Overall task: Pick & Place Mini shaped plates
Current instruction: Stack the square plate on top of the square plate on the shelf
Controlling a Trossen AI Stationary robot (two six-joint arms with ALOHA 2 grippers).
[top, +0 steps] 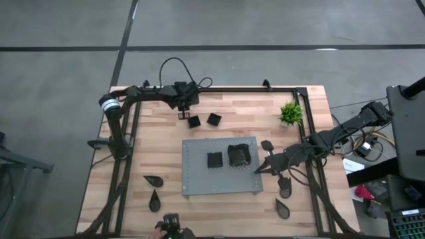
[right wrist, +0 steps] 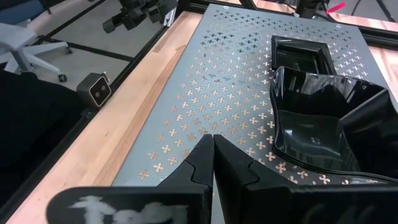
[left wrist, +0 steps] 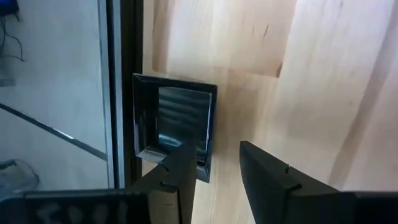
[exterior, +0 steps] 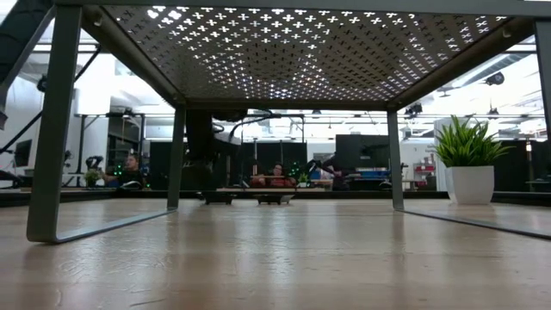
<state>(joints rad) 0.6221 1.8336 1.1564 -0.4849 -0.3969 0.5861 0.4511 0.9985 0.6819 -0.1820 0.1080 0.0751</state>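
The left wrist view alone shows the left tool (left wrist: 214,165) parted, one finger (left wrist: 180,168) over a square plate's (left wrist: 174,121) rim at the surface (left wrist: 323,74) edge, gripping nothing. The right tool (right wrist: 213,155) is closed, empty, beside the wavy plate (right wrist: 323,127) on the grey board (right wrist: 211,81)

- Two plates (top: 229,157) were set side by side on the perforated board (top: 199,179) at the table's (top: 166,143) middle.
- Two square plates (top: 203,120) were placed behind the board.
- A potted plant (top: 290,113) was stood at the right rear.
- Teardrop plates (top: 153,180) were laid left of the board.
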